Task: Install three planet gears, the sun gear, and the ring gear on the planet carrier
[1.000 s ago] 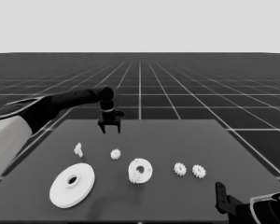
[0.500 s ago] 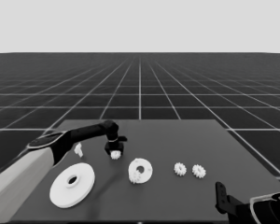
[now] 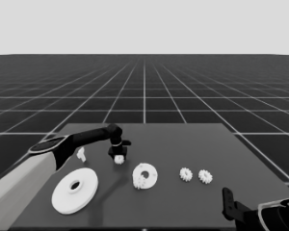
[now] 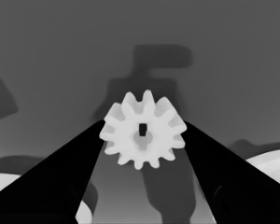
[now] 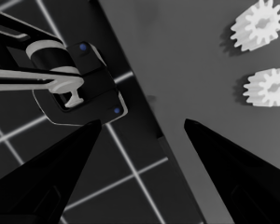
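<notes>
Here, toothed white planet gear (image 4: 143, 129) between left hand (image 4: 143, 133) fingers.

The left end effector (image 4: 143, 135) straddles a small toothed gear (image 4: 143, 129) lying flat on the dark surface (image 4: 60, 56), one black finger (image 4: 60, 182) at each side of its teeth. Beyond each finger from the gear, a pale curved edge (image 4: 275, 161) peeks in.
</notes>
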Robot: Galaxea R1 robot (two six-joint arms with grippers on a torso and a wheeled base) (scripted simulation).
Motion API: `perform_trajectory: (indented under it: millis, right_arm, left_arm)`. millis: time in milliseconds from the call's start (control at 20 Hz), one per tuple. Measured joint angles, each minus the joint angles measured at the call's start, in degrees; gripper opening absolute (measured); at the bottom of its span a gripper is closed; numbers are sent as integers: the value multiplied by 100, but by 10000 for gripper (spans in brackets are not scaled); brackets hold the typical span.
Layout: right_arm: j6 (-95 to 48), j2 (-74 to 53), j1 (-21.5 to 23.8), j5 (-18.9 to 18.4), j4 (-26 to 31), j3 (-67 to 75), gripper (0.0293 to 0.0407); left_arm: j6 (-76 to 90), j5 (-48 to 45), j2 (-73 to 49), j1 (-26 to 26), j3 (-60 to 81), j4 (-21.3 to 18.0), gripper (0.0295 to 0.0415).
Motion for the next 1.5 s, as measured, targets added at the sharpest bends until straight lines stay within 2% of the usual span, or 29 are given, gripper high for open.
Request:
perform_trajectory:
  millis: [50, 100, 150, 200, 300, 550, 600, 700, 1050, 1100, 1150, 1200, 1300, 1500]
  right_arm:
    - [0, 0, 0, 0, 0, 0, 385]
    - [0, 0, 0, 0, 0, 0, 385]
    - [0, 0, 0, 0, 0, 0, 385]
    - [0, 0, 0, 0, 0, 0, 385]
    - [0, 0, 0, 0, 0, 0, 385]
    - [0, 0, 0, 0, 0, 0, 385]
    - [0, 0, 0, 0, 0, 0, 385]
    - [0, 0, 0, 0, 0, 0, 385]
    - [0, 0, 0, 0, 0, 0, 385]
    - [0, 0, 0, 0, 0, 0, 385]
    - [0, 0, 0, 0, 0, 0, 385]
    - [0, 0, 0, 0, 0, 0, 385]
    - [0, 0, 0, 0, 0, 0, 385]
    - [0, 0, 0, 0, 0, 0, 385]
  left_arm:
    - [0, -1, 1, 0, 0, 1, 312]
    - [-670, 690, -547, -495, 1346, -388, 312]
    - [-823, 994, -676, -1132, 1658, -807, 312]
    - [-805, 1145, -660, -1511, 1629, -1081, 312]
    - [-718, 1285, -589, -1833, 1465, -1334, 312]
    - [-645, 1358, -534, -1962, 1330, -1451, 312]
    - [-1482, 1346, -213, -1970, 1719, -1466, 312]
    - [-2095, 1329, 483, -1978, 1772, -1489, 312]
    - [-2300, 1325, 867, -1989, 1587, -1499, 312]
    - [-2321, 1049, 854, -1342, 1621, -738, 312]
    - [-2219, 875, 911, -750, 1433, -285, 312]
    - [-2076, 745, 991, -428, 1180, -40, 312]
    - [-1892, 593, 1101, -165, 844, 162, 312]
    - [-1795, 511, 1163, -67, 663, 247, 312]
